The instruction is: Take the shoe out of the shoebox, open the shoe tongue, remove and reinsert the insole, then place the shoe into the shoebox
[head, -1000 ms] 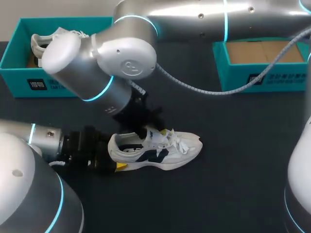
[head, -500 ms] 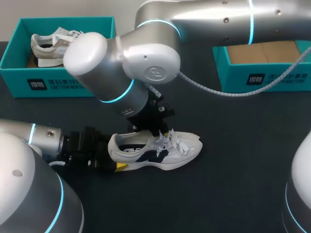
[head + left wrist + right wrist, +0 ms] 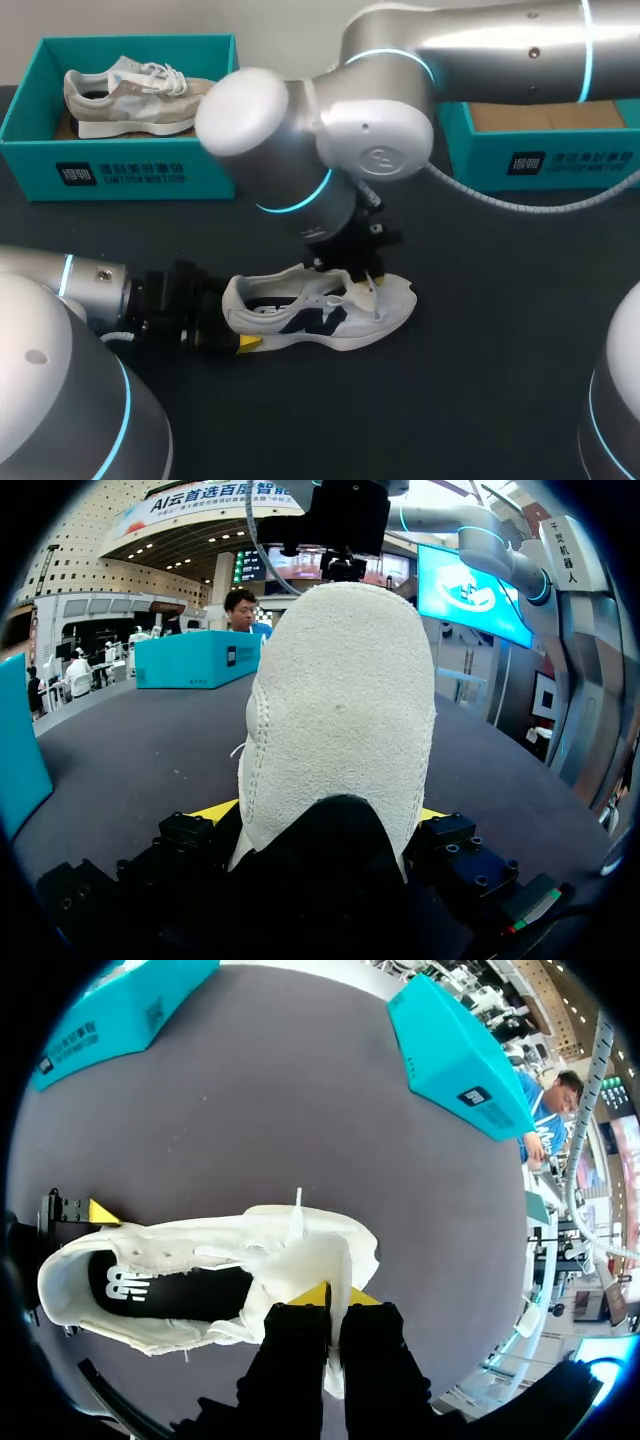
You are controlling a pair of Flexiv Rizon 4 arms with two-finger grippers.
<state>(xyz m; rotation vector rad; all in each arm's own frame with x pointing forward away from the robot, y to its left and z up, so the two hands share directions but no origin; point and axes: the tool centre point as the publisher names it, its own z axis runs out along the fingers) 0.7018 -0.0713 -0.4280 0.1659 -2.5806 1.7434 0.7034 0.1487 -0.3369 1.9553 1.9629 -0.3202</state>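
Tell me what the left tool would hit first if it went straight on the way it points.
The shoe, at its heel: it sits right between the left tool's fingers, seemingly touching both.

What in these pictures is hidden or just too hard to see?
Head view: the right arm covers part of the right shoebox, so its contents are unsure.
Left wrist view: the heel of the white shoe fills the picture, hiding the rest of it.
Right wrist view: the right gripper covers the toe; the tongue hides the front of the insole.

Small white print, illegible, on left shoebox (image 3: 205, 172) and right shoebox (image 3: 472, 150)
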